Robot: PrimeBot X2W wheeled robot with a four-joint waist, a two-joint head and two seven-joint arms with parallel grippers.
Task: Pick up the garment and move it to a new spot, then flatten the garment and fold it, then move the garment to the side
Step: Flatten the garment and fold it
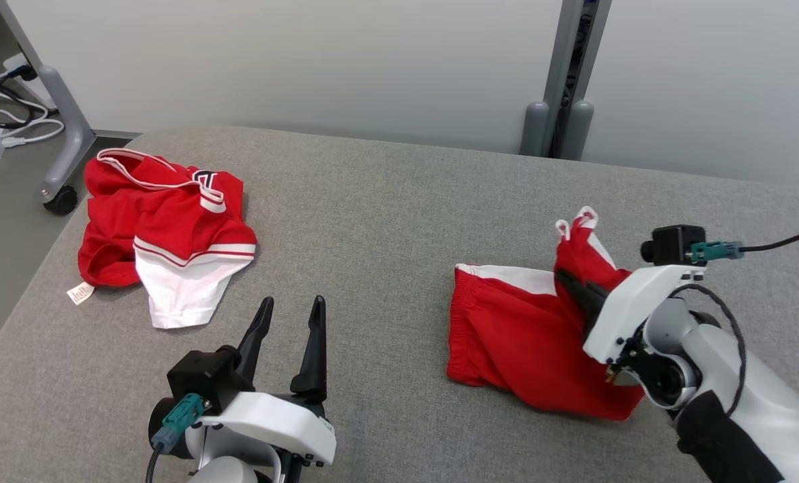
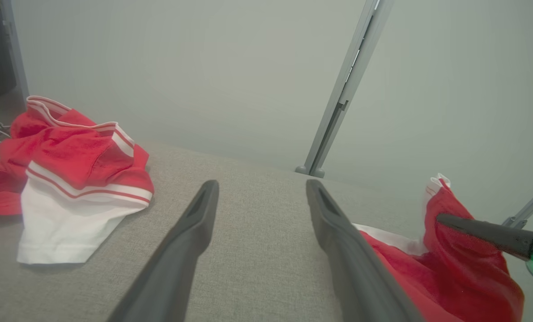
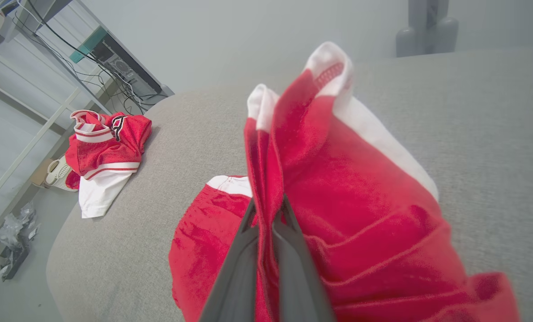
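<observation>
in the head view, the red shorts (image 1: 513, 335) lie on the right half of the grey padded table (image 1: 386, 221), mostly flat, with one white-trimmed corner lifted off the table. the right gripper (image 1: 573, 285) has its two dark fingers pinched together on that raised fold. the left gripper (image 1: 290, 315) hovers over the table's near edge, fingers spread and holding nothing. a crumpled red and white jersey (image 1: 164, 228) sits near the table's far left corner, a small white label (image 1: 80, 293) showing at its edge. in the left wrist view, the left gripper (image 2: 262, 185) points across bare table cloth with a wide gap between its fingers; the jersey (image 2: 69, 170) is on the table's left side, and the shorts (image 2: 463, 264) are on its right side, with a dark finger of the other arm pressed into them. in the right wrist view, the right gripper (image 3: 268, 205) is clamped on a ridge of the shorts (image 3: 347, 201), which stands up from the table (image 3: 472, 112); the jersey (image 3: 105, 152) rests at the table's far edge.
</observation>
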